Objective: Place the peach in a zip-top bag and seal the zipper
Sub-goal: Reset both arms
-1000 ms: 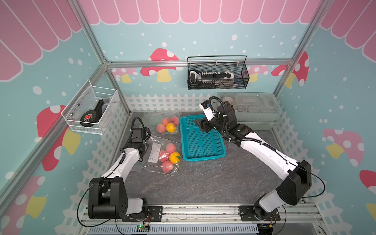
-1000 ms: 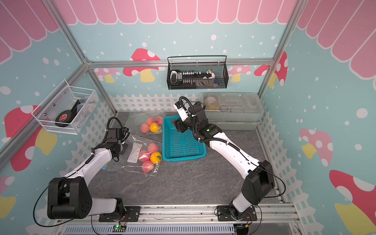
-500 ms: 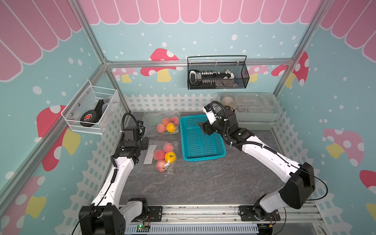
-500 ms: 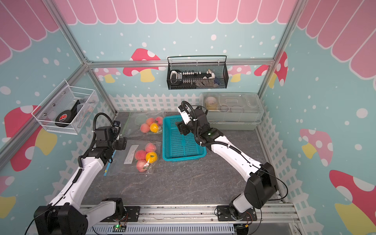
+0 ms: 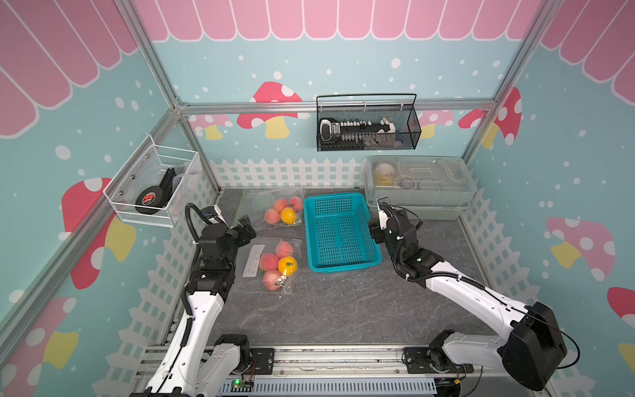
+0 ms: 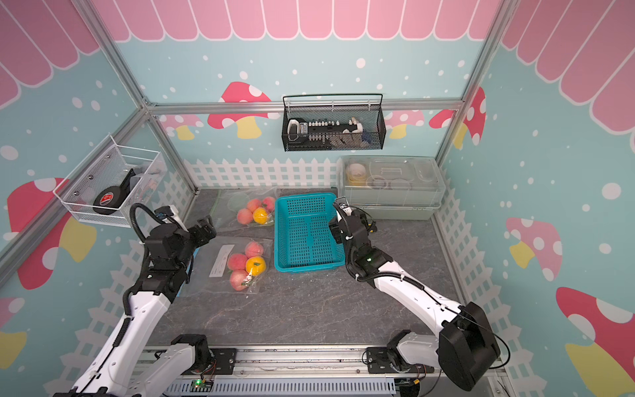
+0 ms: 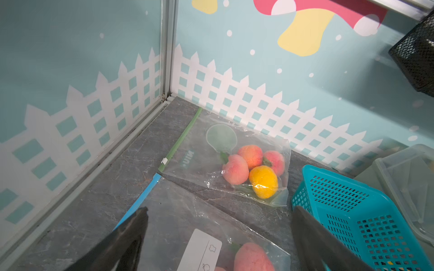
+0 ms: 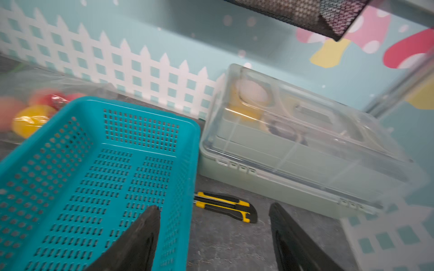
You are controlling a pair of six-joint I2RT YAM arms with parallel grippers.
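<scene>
**Already bagged: peaches [image 5: 284, 248] lie just beyond open left gripper [image 7: 219, 211]**

The gripper is pictured with fingers spread wide and nothing held, raised over the zipper end of a blue-zippered zip-top bag [image 5: 271, 266] laid flat on the grey table [image 5: 343, 309]. Three peaches and an orange fruit [image 5: 287, 266] are enclosed in it, just beyond the fingertips, beside the teal basket [image 5: 331, 196]. Across the basket, the right gripper [image 8: 213, 206] is likewise held open and empty, a yellow-and-black utility knife [image 8: 234, 207] lying just ahead.
</scene>
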